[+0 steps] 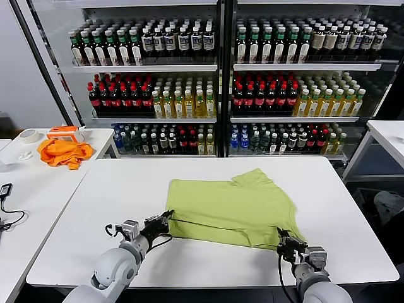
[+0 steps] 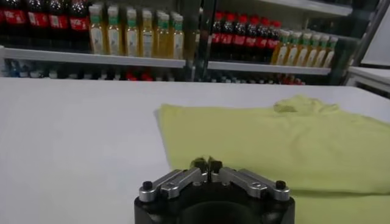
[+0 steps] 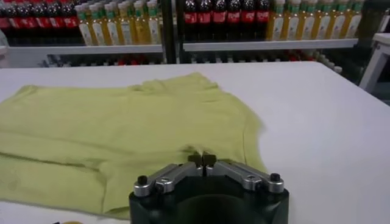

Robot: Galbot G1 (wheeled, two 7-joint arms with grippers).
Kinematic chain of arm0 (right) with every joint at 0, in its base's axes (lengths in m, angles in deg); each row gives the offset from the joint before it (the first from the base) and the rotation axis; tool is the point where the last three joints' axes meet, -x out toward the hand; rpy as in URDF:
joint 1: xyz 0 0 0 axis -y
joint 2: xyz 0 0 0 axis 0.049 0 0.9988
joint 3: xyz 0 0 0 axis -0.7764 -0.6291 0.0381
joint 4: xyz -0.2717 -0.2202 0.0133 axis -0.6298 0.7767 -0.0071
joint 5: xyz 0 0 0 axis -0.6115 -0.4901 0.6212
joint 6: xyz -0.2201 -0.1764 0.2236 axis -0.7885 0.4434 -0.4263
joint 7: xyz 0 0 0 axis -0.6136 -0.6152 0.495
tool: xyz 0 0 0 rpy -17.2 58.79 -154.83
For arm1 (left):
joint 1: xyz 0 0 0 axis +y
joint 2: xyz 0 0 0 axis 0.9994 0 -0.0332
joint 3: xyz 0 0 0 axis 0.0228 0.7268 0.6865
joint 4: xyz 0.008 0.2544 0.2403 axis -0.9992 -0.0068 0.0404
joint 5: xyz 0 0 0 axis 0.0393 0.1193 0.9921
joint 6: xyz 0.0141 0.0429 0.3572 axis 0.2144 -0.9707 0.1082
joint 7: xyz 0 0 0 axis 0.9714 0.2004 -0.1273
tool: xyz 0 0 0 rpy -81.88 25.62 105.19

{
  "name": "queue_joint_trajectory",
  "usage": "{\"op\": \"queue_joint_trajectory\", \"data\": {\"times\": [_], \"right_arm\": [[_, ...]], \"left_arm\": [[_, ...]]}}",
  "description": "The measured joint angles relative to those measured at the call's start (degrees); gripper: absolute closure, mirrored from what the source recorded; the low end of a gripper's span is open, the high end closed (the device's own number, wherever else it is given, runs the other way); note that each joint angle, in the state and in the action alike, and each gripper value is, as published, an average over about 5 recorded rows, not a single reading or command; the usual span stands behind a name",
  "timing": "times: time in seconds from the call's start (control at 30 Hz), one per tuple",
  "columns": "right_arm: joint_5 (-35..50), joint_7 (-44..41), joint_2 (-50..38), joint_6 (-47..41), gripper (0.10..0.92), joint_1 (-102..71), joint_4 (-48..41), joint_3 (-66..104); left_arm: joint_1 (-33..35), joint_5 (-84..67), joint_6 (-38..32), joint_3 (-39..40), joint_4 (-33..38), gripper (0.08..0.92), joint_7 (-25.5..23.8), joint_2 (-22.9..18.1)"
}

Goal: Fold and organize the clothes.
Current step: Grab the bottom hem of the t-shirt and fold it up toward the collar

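The lime T-shirt (image 1: 233, 205) lies flat on the white table (image 1: 113, 202), collar end to the right, with a folded band along its near edge. My left gripper (image 1: 167, 219) is at the shirt's near left corner, jaws shut on the fabric edge. In the left wrist view its tips (image 2: 206, 163) are closed at the shirt (image 2: 274, 140). My right gripper (image 1: 281, 237) is at the near right corner, also shut on the fabric. In the right wrist view its tips (image 3: 202, 159) pinch a small crease of the shirt (image 3: 122, 128).
An orange garment (image 1: 63, 151), a tape roll (image 1: 28, 135) and a small orange box (image 1: 65, 132) lie on a side table at the left. Drink coolers (image 1: 221, 76) stand behind the table. Another white table (image 1: 388, 136) is at the right.
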Motion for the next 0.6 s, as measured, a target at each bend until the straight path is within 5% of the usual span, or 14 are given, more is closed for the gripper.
{"op": "queue_joint_trajectory", "data": {"times": [0.6], "right_arm": [[0.34, -0.12, -1.90, -1.31, 0.335, -4.33, 2.81, 5.91]], "left_arm": [[2.27, 2.53, -1.68, -2.81, 2.35, 0.350, -0.05, 1.62]]}}
